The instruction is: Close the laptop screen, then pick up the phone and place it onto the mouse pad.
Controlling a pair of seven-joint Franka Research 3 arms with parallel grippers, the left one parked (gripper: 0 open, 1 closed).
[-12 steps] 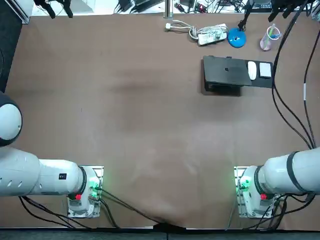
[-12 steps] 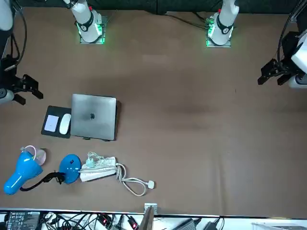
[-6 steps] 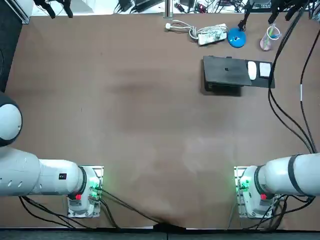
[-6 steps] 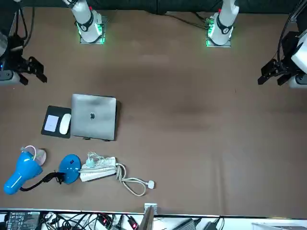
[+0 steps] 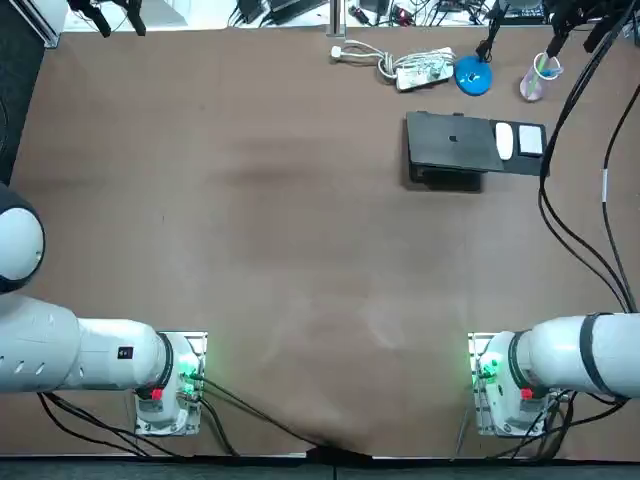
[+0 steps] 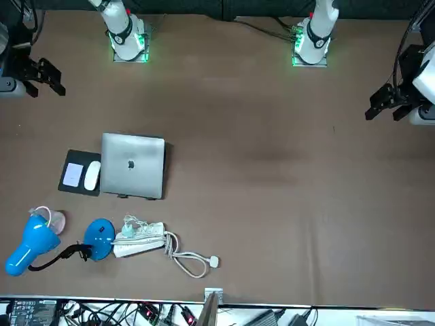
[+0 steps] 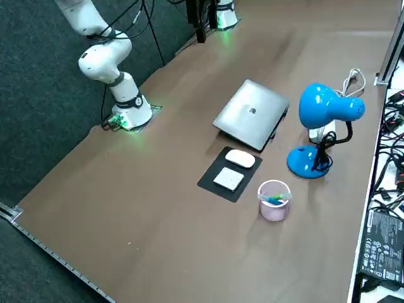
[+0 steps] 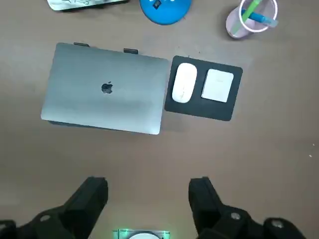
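Right pincer (image 8: 148, 186): fingers spread wide with nothing between them, raised above the brown tabletop (image 6: 272, 170) and clear of every item. In the front view it sits at the upper left edge of the frame, well apart from the work items. Silver laptop (image 6: 133, 165): lid fully down, resting on a raised dark stand, logo facing up, left of centre in the front view. Black mouse pad (image 6: 80, 191): lies just beside the laptop's short edge, toward the left edge of that frame; whether the two edges touch cannot be told. White rectangular phone (image 6: 72, 175): lies flat on the mouse pad, on the half farther from the laptop. White oval mouse (image 6: 91, 175): also on the pad, between the phone and the laptop, just beside the phone with a narrow gap. Blue desk lamp (image 6: 30, 248): lower left corner of the front view, near the pad. Pink translucent cup (image 8: 251, 17): holds coloured pens, stands near the lamp base, apart from the pad. White power strip (image 6: 139, 241) with a coiled cable: lower left of the front view, beside the lamp base, apart from the laptop.
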